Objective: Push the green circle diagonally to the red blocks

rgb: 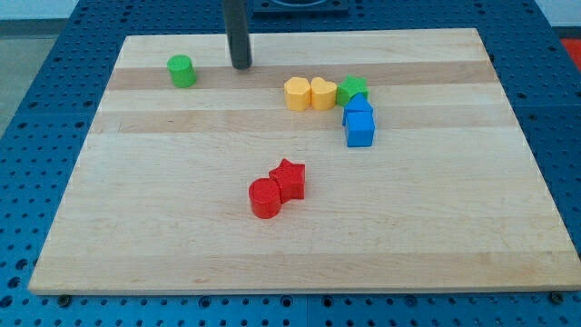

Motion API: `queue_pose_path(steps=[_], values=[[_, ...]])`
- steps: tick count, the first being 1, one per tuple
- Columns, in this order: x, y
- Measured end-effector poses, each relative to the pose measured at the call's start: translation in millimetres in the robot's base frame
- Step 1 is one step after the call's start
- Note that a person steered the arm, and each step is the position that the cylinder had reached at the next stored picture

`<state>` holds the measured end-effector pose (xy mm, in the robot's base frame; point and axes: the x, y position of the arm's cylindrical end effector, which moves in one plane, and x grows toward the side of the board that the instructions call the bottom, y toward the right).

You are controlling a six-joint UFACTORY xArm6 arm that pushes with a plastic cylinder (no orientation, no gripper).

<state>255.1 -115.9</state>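
Note:
The green circle point(182, 71) sits near the view's top left of the wooden board point(136, 227). My tip point(241, 66) rests on the board just to its right, a short gap apart. The red blocks lie near the board's middle: a red circle point(265, 198) touching a red star point(290, 179) up and to its right. They are well below and to the right of the green circle.
A cluster stands at the view's upper right: a yellow hexagon point(297, 94), a yellow heart point(323, 94), a green star point(352, 90), and two blue blocks point(359, 123) just below the star.

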Motion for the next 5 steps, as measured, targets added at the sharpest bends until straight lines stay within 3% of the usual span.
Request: queue_pose_path(steps=[2,5], values=[[-17.7,-83.1],[15.8,-83.4]])
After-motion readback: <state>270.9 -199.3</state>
